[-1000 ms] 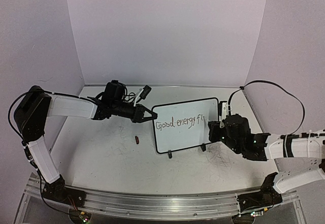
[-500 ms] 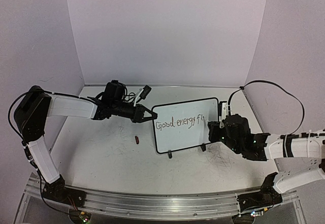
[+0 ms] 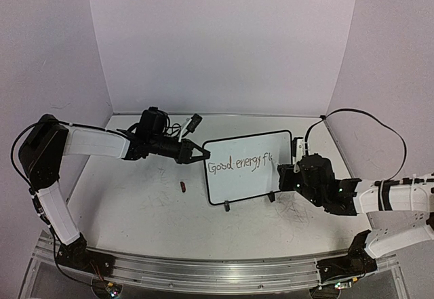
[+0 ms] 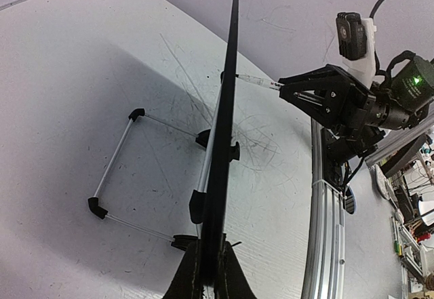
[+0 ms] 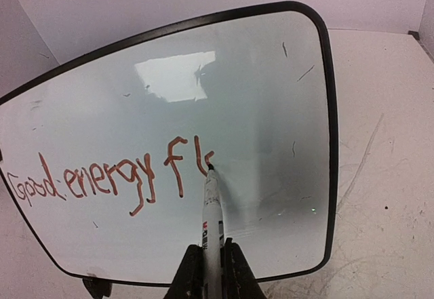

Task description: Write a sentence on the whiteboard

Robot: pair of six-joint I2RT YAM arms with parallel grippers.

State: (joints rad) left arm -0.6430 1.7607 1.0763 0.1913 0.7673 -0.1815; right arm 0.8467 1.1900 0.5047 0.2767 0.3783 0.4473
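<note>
The whiteboard stands upright on small black feet mid-table. The sentence on it reads "Good energy fl" plus the start of one more letter, in reddish strokes in the right wrist view. My left gripper is shut on the board's left rim; the left wrist view sees the board edge-on between its fingers. My right gripper is shut on a white marker, whose tip touches the board right after the "l".
A small red marker cap lies on the scuffed white tabletop left of the board. The board's wire stand sticks out behind it. Walls close in the back and both sides. An aluminium rail runs along the near edge.
The marker tip has drawn a short new stroke after "fl". My right gripper has shifted very slightly. The left arm and the board have not moved.
</note>
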